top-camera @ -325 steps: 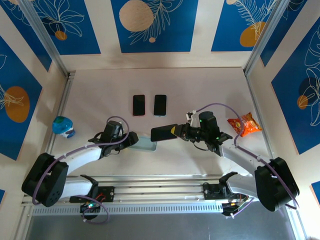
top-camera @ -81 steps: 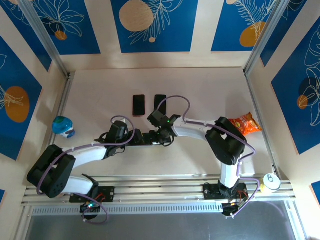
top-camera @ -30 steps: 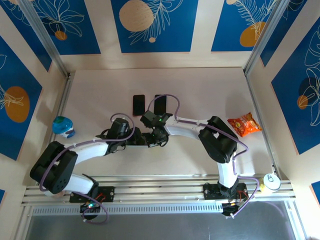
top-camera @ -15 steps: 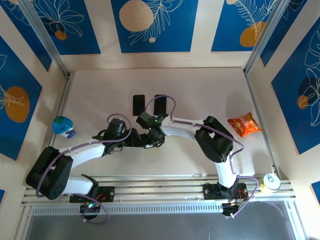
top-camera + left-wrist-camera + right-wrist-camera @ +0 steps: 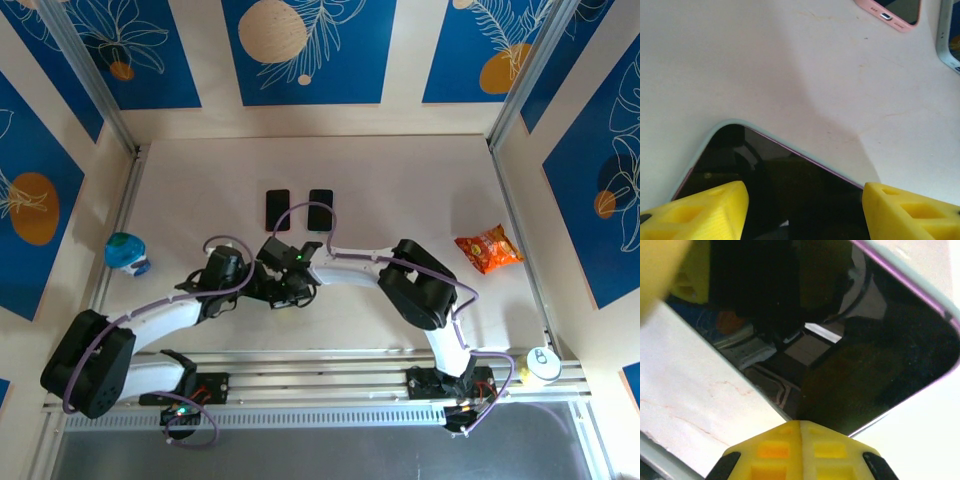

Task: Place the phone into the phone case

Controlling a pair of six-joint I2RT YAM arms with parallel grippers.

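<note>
The phone [image 5: 790, 190] lies screen up inside the pale blue phone case [image 5: 725, 124] on the table; its dark glass mirrors the arms. My left gripper [image 5: 802, 200] hovers part open over a corner of the case. My right gripper [image 5: 801, 427] is shut, with its joined tips resting on the phone [image 5: 880, 355] near a corner, and the case rim [image 5: 920, 287] runs past. From above, left gripper [image 5: 262, 284] and right gripper [image 5: 290, 288] meet over the phone and hide most of it.
Two other phones [image 5: 277, 209] [image 5: 320, 209] lie side by side behind the grippers; their pink [image 5: 890, 12] and light blue [image 5: 950, 35] ends show. A blue-green object [image 5: 125, 252] sits at the left, a snack bag [image 5: 488, 249] at the right, a can [image 5: 541, 362] on the front rail.
The right gripper has moved to the left. The right arm reaches further across.
</note>
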